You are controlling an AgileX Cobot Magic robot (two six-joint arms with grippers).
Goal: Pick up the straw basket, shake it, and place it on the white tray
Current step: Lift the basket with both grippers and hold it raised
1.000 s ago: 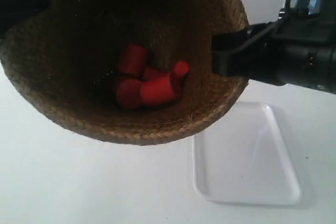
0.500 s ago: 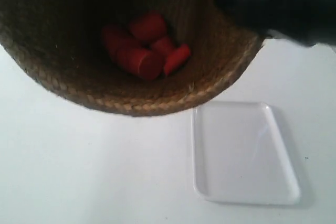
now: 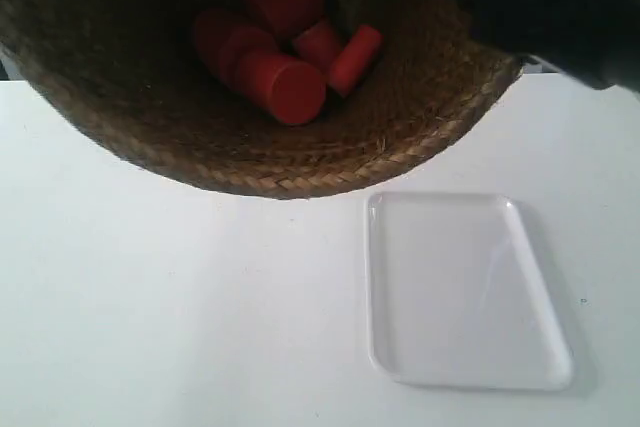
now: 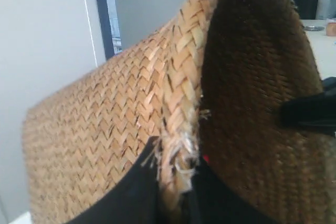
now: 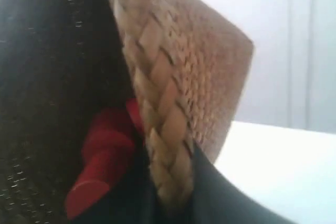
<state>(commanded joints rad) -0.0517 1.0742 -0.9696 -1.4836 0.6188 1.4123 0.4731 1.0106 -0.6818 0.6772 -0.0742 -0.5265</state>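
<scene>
The straw basket (image 3: 300,162) hangs in the air, tipped with its mouth facing the exterior camera, and fills the top of that view. Several red cylinders (image 3: 285,87) lie inside it. My left gripper (image 4: 176,179) is shut on the braided rim (image 4: 181,108), one black finger on each side of it. Across the basket, my right gripper (image 5: 170,192) is shut on the rim (image 5: 163,129) as well. The white tray (image 3: 462,292) lies flat on the table, below and right of the basket, with nothing on it.
The white table (image 3: 170,317) spreads out under the basket. A dark arm (image 3: 560,7) crosses the exterior view's top right corner. A red cylinder (image 5: 100,156) shows inside the basket in the right wrist view.
The basket has risen toward the top of the exterior view and tipped further. The red cylinders inside have tumbled and shifted. The tray has not moved.
</scene>
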